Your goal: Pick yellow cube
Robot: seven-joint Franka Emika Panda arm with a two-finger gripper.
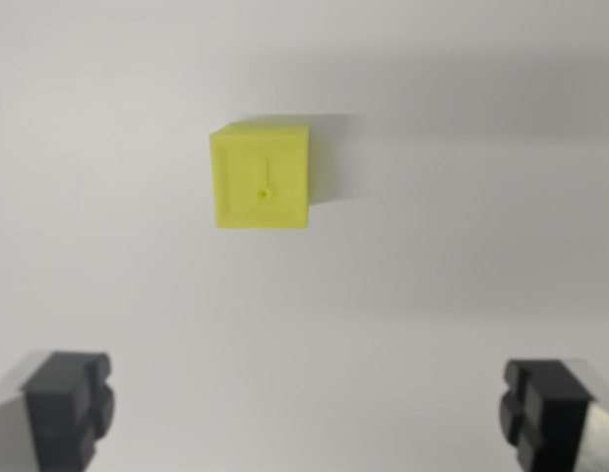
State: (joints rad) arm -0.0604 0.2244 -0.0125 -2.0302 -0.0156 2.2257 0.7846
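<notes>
Resting on a white surface (432,295), the yellow cube (262,178) sits untouched. The gripper (309,408) hangs well apart, jaws spread wide and empty.

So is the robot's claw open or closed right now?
Open. The gripper has its two black fingers far apart at the bottom corners, holding nothing; the yellow cube sits untouched above them.

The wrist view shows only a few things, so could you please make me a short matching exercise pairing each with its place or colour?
Things:
1. cube
2. finger at the wrist view's left
3. finger at the wrist view's right
4. surface

Descriptions:
A. pale and bare, under everything
B. yellow, above centre
C. black, bottom right corner
D. black, bottom left corner

Pairs: 1-B, 2-D, 3-C, 4-A
</notes>
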